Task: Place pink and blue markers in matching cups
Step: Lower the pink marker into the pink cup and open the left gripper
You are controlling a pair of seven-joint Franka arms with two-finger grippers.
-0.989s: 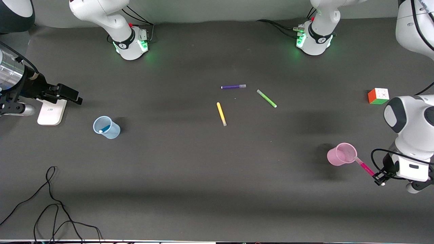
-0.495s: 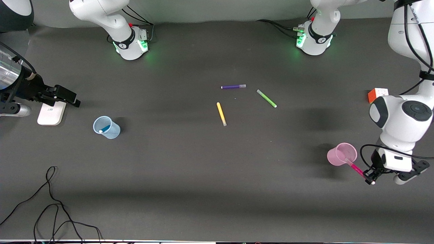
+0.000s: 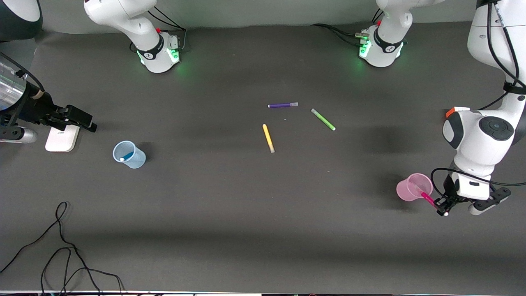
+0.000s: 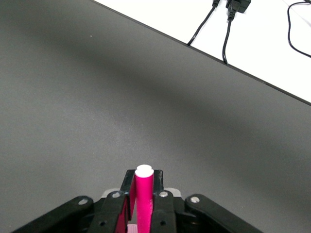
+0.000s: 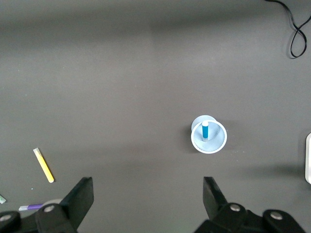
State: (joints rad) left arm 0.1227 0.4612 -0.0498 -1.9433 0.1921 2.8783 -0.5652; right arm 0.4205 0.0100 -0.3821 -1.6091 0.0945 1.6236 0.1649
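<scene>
Front view – left gripper point(image 3: 440, 206): closed on the pink marker point(image 3: 427, 200), held slanted with its lower end inside the rim of the pink cup point(image 3: 413, 187); the slant lets the tip enter the mouth while the fingers stay outside the cup, near the left arm's end of the table
Front view – right gripper point(image 3: 76, 118): fingers apart, holding nothing, over the white pad point(image 3: 61, 139) at the right arm's end; this arm waits
Front view – blue cup point(image 3: 129, 154): upright, with the blue marker point(image 3: 126, 156) leaning inside, so this half of the task appears done
Front view – hard to see: the marker tip within the pink cup is blurred by the translucent wall; contact with the bottom cannot be judged
Left wrist view – pink marker point(image 4: 143, 199): clamped between both fingers, pale end point(image 4: 144, 170) protruding
Left wrist view – hidden: the pink cup lies mostly out of frame; only a sliver shows at the bottom edge
Right wrist view – right gripper point(image 5: 147, 197): wide open, empty
Right wrist view – blue cup point(image 5: 208, 135): blue marker point(image 5: 205, 130) standing inside
Right wrist view – cut off: yellow marker point(image 5: 43, 165) whole, purple marker point(image 5: 30, 207) partly covered by a finger
</scene>
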